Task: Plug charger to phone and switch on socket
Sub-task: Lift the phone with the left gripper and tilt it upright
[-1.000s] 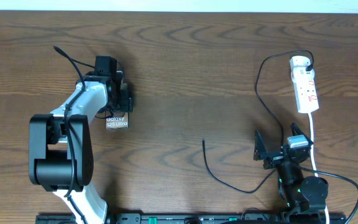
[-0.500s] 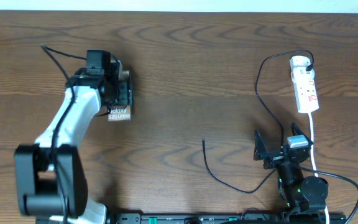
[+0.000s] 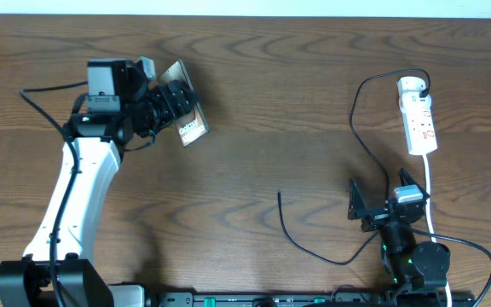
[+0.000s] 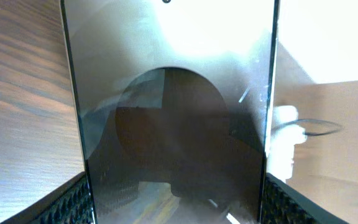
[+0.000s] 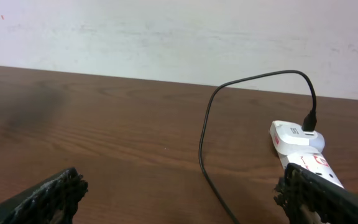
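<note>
My left gripper (image 3: pixel 167 109) is shut on the phone (image 3: pixel 187 118), a dark brown slab with white "Galaxy" lettering, held tilted above the table at the far left. In the left wrist view the phone's glossy screen (image 4: pixel 173 106) fills the frame between my fingers. The charger (image 3: pixel 361 128) is a thin black cable; its plug sits in the socket (image 3: pixel 418 112), a white power strip at the far right, and its free tip (image 3: pixel 280 194) lies mid-table. My right gripper (image 3: pixel 382 205) is open and empty near the front edge; the cable (image 5: pixel 205 143) and socket (image 5: pixel 300 146) lie ahead of it.
The socket's white cord (image 3: pixel 429 192) runs down the right side past my right arm. A pale wall (image 5: pixel 179 37) stands behind the table's far edge.
My left arm has lifted the phone off the table, swung it up and to the right, and tilted it. The right arm, cable and socket have not moved.
</note>
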